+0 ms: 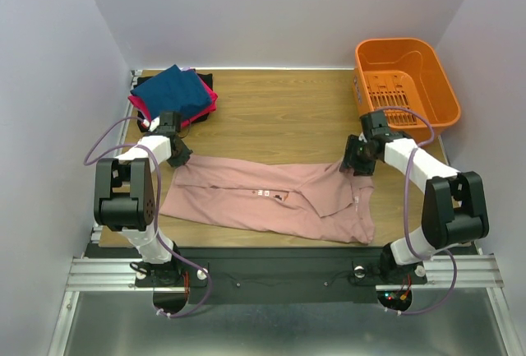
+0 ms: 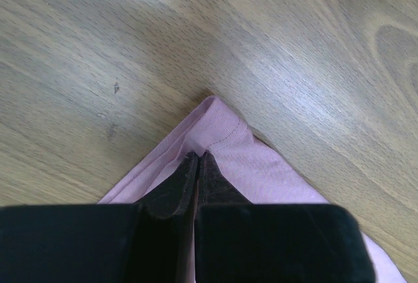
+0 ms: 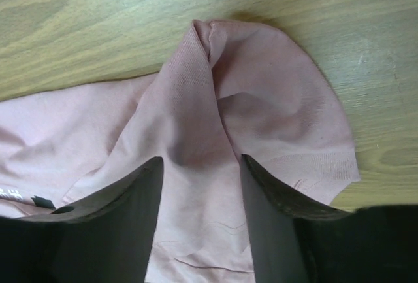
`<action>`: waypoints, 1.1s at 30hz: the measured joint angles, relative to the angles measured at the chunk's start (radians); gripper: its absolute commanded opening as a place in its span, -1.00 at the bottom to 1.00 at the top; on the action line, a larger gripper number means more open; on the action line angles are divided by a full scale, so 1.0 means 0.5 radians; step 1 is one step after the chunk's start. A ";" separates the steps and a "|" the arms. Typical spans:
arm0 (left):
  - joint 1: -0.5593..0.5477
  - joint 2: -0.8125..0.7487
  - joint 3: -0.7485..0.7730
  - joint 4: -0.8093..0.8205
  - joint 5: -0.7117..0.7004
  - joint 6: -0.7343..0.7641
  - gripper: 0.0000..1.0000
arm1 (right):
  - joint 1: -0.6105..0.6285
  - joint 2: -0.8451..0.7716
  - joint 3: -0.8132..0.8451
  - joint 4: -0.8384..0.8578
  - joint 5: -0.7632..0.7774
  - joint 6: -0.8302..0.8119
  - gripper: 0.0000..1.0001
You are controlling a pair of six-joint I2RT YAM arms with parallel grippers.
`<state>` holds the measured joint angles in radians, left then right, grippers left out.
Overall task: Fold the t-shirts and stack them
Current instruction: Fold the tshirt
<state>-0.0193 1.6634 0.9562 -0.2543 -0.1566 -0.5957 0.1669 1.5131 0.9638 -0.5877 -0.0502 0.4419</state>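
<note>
A wooden tabletop [image 1: 279,117] with pale, streaky grain fills the middle. Plain lavender-grey walls close it in: a far wall [image 1: 279,11], a left wall [image 1: 49,76] and a right wall [image 1: 503,35]. An aluminium rail [image 1: 279,272] runs along the near edge, with dull sheet metal [image 1: 271,327] nearer still. The light is soft and even.
</note>
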 measured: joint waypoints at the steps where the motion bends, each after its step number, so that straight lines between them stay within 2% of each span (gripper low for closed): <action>1: 0.000 0.000 0.000 0.000 0.000 0.002 -1.00 | 0.000 0.000 -0.013 0.005 -0.013 -0.001 0.01; 7: 0.000 0.001 0.000 0.001 0.003 0.017 -1.00 | 0.000 -0.002 -0.057 0.018 -0.066 -0.006 -0.12; 20: 0.004 0.012 0.017 -0.008 0.017 0.040 -1.00 | 0.000 -0.147 -0.213 -0.052 -0.135 -0.040 -0.16; 29: 0.004 0.021 0.027 -0.010 0.021 0.068 -1.00 | 0.023 -0.158 -0.281 -0.119 -0.198 -0.056 -0.26; 33: 0.004 0.022 0.028 -0.010 0.022 0.075 -1.00 | 0.040 -0.156 -0.287 -0.135 -0.235 -0.068 -0.46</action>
<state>-0.0174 1.6745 0.9703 -0.2592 -0.1455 -0.5583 0.1871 1.4353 0.8204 -0.6552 -0.1677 0.4080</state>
